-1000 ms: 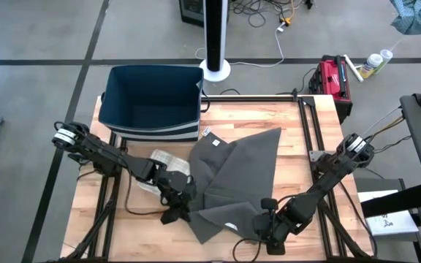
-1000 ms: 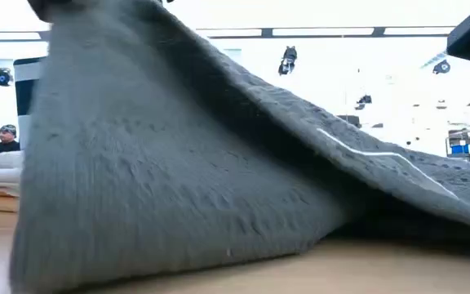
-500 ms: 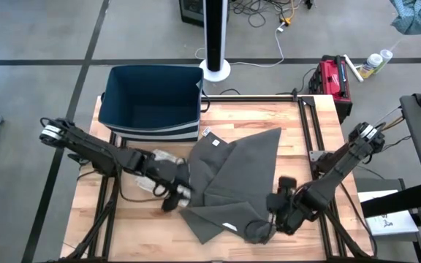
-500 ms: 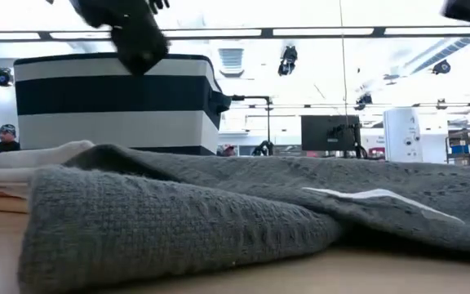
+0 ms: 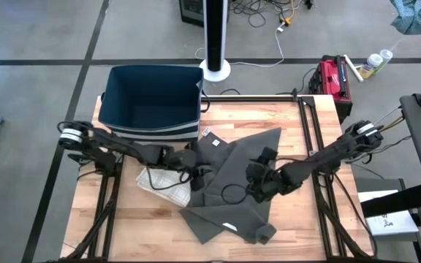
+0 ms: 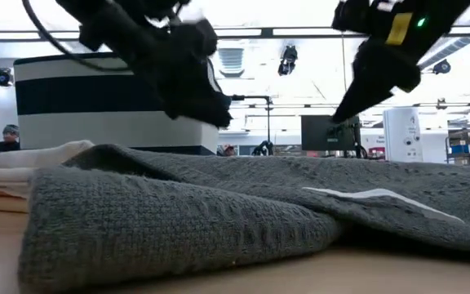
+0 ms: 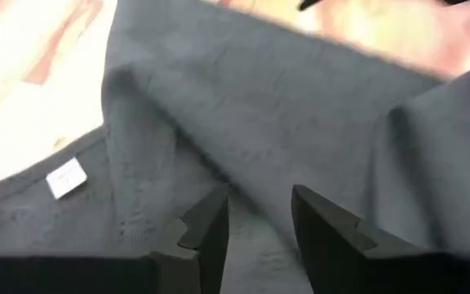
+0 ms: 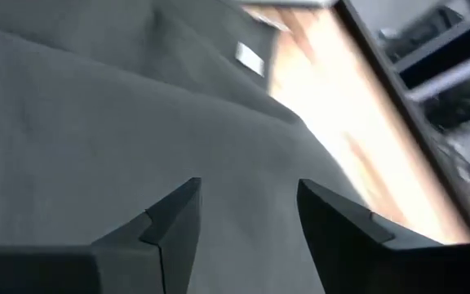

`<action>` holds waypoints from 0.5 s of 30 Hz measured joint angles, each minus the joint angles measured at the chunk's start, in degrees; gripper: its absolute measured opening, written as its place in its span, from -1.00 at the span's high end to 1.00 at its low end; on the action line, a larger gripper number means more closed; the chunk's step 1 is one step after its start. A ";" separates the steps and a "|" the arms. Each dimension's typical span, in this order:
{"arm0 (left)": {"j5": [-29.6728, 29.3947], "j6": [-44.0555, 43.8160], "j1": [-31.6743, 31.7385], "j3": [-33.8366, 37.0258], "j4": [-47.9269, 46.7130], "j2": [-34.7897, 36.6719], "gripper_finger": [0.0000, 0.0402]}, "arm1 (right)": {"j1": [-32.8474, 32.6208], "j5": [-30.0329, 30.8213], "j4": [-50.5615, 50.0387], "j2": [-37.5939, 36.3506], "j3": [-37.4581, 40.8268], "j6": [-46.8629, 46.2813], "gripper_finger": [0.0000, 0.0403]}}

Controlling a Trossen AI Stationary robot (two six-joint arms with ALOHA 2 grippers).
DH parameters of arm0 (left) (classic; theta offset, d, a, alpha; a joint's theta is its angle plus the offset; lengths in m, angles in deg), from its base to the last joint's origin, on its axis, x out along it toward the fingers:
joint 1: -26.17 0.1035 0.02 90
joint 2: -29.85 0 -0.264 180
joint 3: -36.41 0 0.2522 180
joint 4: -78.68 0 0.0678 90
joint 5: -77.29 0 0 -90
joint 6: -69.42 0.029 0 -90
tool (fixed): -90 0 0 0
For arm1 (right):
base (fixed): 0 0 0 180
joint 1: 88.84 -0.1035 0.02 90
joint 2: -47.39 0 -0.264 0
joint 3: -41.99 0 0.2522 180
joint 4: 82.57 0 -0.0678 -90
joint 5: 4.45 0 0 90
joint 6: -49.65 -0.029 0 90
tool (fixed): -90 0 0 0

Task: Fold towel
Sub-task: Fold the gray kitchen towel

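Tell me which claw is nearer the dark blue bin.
Left. The left claw sits over the grey towel's left edge, just in front of the dark blue bin. The right claw is over the towel's middle, farther right and farther from the bin.

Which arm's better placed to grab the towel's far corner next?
Probably right. The right claw hangs open over the towel, nearer its far corner. The left claw, also open, sits at the towel's opposite edge.
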 joint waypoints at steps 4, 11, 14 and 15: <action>-1.91 -0.07 -0.17 -0.35 -0.18 -4.69 0.41 | 3.41 -3.59 23.50 1.25 8.74 7.55 0.07; -1.82 -1.07 -0.56 -0.30 -0.82 -9.92 0.43 | 7.73 -16.44 44.27 7.48 15.02 10.46 0.09; -1.79 -1.13 -0.95 -0.30 -0.66 -10.47 0.43 | 7.76 -18.02 44.53 11.43 15.02 8.21 0.10; -1.80 -1.16 -0.96 -0.30 -0.54 -10.54 0.43 | 7.54 -18.06 44.75 12.78 15.02 7.57 0.10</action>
